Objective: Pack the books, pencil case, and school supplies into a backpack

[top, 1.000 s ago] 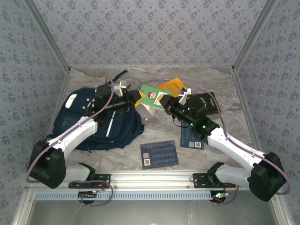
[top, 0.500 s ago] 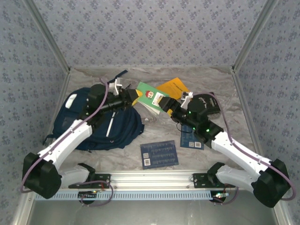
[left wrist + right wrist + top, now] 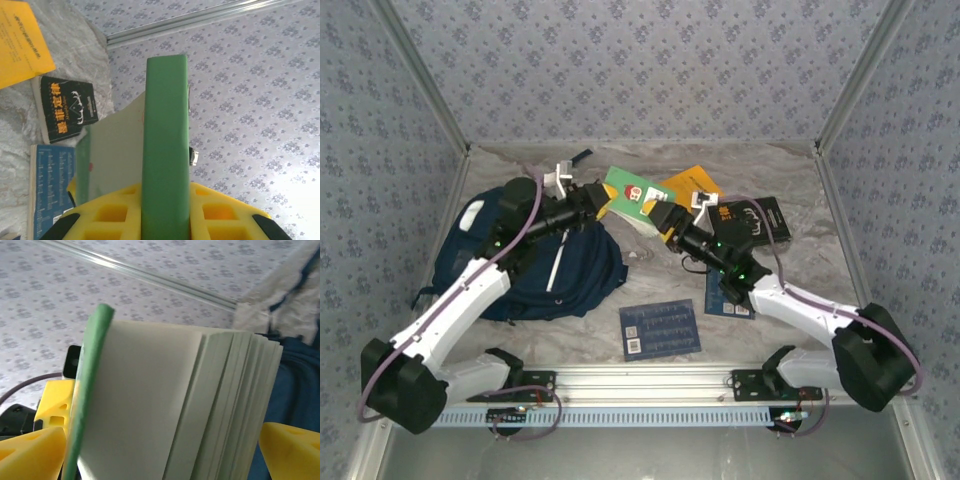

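Left fingers (image 3: 115, 216) clamp the green pack (image 3: 165, 125); right wrist view adds fanned pages (image 3: 200, 405), seemingly loose, between spread right fingers (image 3: 30, 450).

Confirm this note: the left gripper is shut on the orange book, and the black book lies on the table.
Not quite. The left gripper is shut on the green pack, not the orange book, which lies on the table. The left wrist view shows the pack's green spine between the fingers. The black book does lie on the table.

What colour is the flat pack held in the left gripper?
The pack is green; the left wrist view shows it best.
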Available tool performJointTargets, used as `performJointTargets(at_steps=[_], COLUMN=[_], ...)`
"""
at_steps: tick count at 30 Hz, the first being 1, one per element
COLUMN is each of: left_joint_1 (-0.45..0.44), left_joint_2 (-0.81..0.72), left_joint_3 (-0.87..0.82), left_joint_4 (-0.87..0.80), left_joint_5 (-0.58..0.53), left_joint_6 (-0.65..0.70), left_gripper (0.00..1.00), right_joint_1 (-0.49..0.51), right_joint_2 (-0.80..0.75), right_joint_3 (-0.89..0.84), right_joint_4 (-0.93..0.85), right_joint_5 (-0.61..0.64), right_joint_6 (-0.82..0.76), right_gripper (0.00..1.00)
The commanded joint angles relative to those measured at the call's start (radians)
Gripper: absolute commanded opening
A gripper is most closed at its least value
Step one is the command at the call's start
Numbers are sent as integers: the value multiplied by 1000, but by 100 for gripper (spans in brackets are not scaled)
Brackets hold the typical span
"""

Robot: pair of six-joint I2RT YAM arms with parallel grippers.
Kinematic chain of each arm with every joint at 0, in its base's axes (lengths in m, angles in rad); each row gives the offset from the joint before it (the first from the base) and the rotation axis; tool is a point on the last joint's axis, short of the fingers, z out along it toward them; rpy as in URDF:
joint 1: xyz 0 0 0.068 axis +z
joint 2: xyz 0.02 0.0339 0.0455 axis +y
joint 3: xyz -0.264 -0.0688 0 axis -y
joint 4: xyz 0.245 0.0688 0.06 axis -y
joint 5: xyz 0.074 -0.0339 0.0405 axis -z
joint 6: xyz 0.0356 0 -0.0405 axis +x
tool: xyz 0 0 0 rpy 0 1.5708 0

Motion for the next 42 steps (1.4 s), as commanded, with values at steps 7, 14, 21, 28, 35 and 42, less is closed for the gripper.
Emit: performJointTargets(at_steps=[7, 14, 21, 28, 35, 42], left_joint_1=[-28, -30, -23, 8, 25, 27], left_joint_2=[-77, -96, -120, -125, -125, -118], left_joint_3=[126, 129, 80, 76, 70, 65], left_joint_4=[42, -40, -83, -117, -125, -120], left_joint_5=[11, 0, -15, -17, -15, -10], left_joint_6=[-25, 40, 75, 100, 105, 102], left_gripper=[0, 0, 0, 0, 0, 0], right_joint_1=[38, 53, 30, 11, 0, 0], right_joint_2=[82, 108, -1, -74, -115, -128], right_joint_3=[50, 84, 48, 37, 19, 22], right_joint_4=[175, 223, 97, 12, -15, -10], right_joint_5=[-35, -48, -3, -4, -6, -15], right_joint_6=[78, 117, 65, 48, 44, 46], right_gripper=[100, 92, 82, 73, 71, 66])
